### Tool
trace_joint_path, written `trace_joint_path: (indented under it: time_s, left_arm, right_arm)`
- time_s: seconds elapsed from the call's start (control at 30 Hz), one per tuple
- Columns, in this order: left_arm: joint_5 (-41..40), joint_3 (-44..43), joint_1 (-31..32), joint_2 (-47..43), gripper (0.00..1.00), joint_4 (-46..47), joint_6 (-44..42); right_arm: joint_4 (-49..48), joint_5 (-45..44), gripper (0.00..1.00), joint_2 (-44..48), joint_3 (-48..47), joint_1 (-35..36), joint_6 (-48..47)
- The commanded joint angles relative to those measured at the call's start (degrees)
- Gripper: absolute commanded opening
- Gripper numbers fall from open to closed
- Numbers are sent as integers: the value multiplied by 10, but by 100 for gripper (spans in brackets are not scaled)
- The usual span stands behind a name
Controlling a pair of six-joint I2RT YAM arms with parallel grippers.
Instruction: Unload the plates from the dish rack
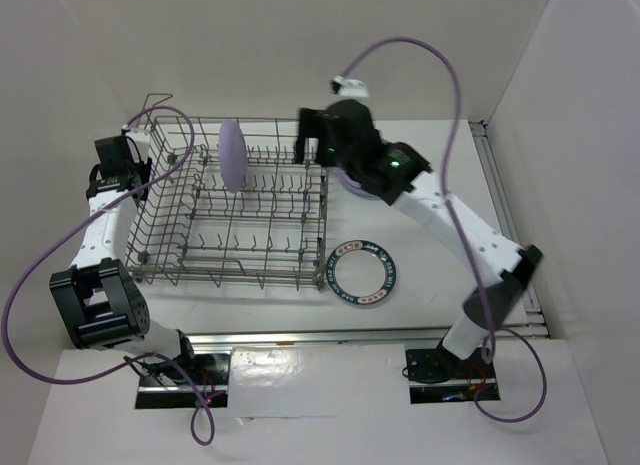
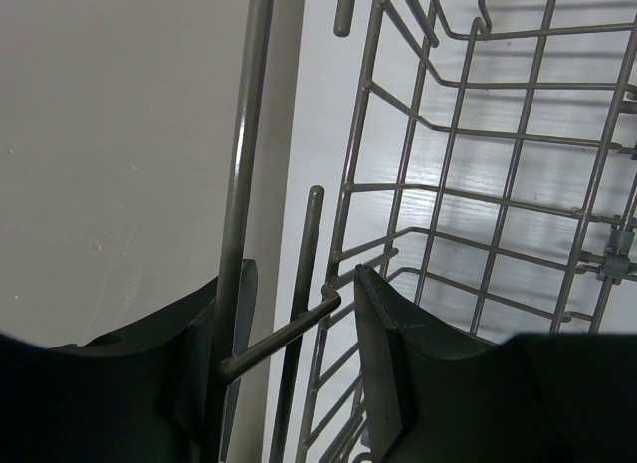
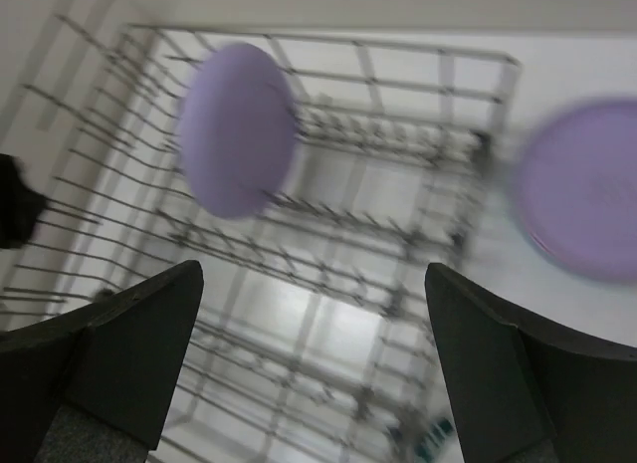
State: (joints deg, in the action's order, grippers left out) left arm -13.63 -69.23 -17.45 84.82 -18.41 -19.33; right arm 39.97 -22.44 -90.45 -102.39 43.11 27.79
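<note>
Unloading is part done: one lavender plate [image 3: 582,204] and the patterned-rim plate [image 1: 365,272] lie on the table [image 1: 430,285] beside the dish rack [image 1: 230,277], at its right edge, a second lavender plate [image 1: 232,155] stands upright toward the rack's far left corner, my left gripper [image 2: 304,274] is part open at the rack's left side wires, and my right gripper [image 3: 314,274] hangs wide and empty.

I had bright, even overhead light, with soft shadows under the rack [image 1: 225,275]. My right wrist view was smeared by motion blur, the plate [image 3: 237,129] soft-edged. The left wrist view was sharp, the table [image 2: 498,184] glaring.
</note>
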Motion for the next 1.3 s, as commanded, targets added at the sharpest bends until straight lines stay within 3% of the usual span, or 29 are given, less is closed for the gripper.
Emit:
trace_joint_path:
  time_s: [0.0,0.03,0.17,0.3,0.43,0.53,0.77,0.87,1.03,1.07,1.17,1.2,1.27]
  left_arm:
    - [34,22,-7,19,57,-60,33]
    - [34,22,-7,19,57,-60,33]
    - [47,15,-7,19,57,-66,46]
    - [57,9,-7,19,57,-66,53]
    - [62,25,-7,14,57,-55,53]
    - [62,40,-7,14,57,-42,47]
    - [62,45,-7,19,57,-30,53]
    - [68,40,-7,25,57,-30,53]
    - [68,35,-7,25,57,-30,53]
    - [68,35,-7,25,57,-30,53]
    - [73,40,-7,25,57,-30,53]
    - [73,40,-7,19,57,-30,53]
    - [73,45,-7,19,57,-30,53]
  right_arm:
    - [-110,-43,100,-155,-118,64,-109]
    - [-100,-38,100,-239,-223,64,-109]
    - [-145,5,100,-391,-381,84,-156]
    - [-309,2,100,-441,-380,108,-192]
    - [-377,-13,100,-457,-355,113,-197]
    - [-394,-18,100,-463,-321,113,-182]
    - [-353,-75,100,-582,-412,118,-164]
    - [-353,-88,95,-596,-419,118,-158]
    - [-366,-101,80,-574,-389,118,-147]
    - [-366,-101,67,-566,-384,124,-147]
    - [-378,-120,46,-547,-376,131,-162]
    - [-378,-130,31,-528,-363,138,-173]
    - [-394,-141,19,-509,-351,146,-186]
